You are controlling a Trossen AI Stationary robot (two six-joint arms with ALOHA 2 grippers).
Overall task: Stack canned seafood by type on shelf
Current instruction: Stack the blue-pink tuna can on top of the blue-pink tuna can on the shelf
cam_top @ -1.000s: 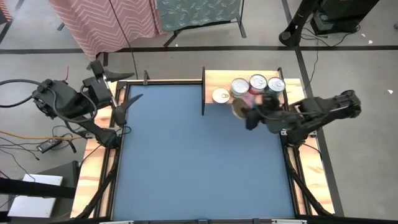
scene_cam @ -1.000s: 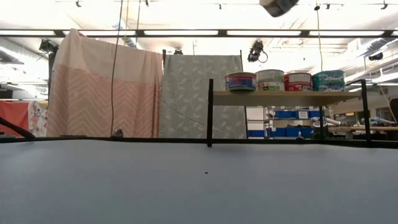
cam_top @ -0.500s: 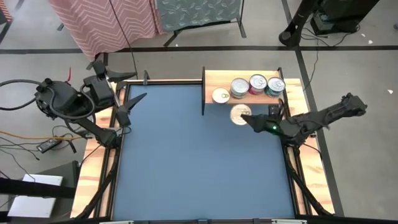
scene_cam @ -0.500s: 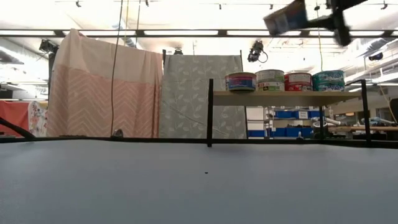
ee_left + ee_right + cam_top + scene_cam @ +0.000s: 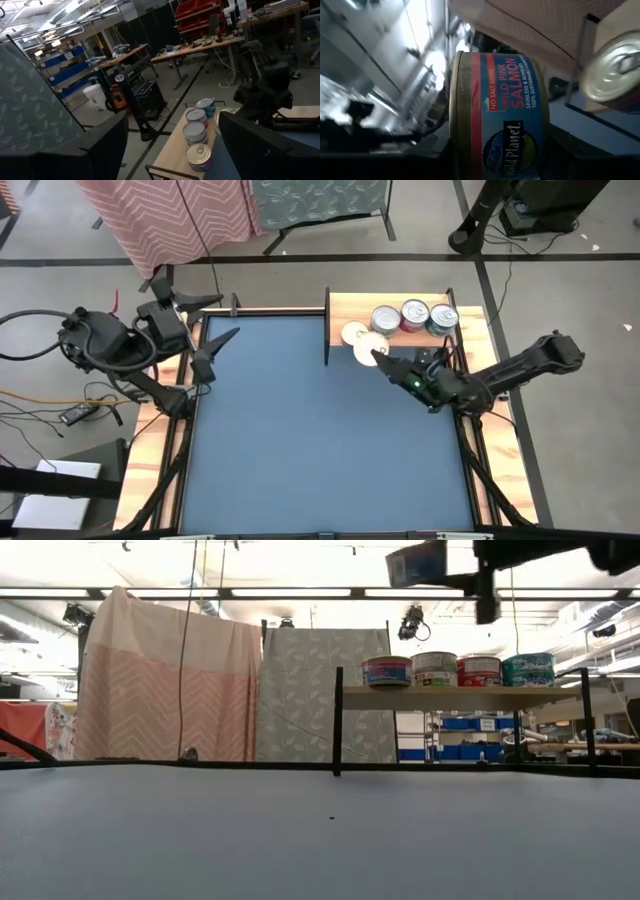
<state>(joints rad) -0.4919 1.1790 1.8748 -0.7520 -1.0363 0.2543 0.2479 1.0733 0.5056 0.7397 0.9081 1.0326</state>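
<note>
Right wrist view is basically all tin: the right gripper (image 5: 378,358) is clamped on a salmon tin (image 5: 500,120), blue label with a red stripe, held in the air. Just past it on the shelf (image 5: 345,308) sits a silver-topped tin (image 5: 354,334), and further along the plank three more in a row (image 5: 414,316). The left gripper (image 5: 205,330), fingers spread with nothing in them, waits well away at the table's (image 5: 300,440) far left edge.
</note>
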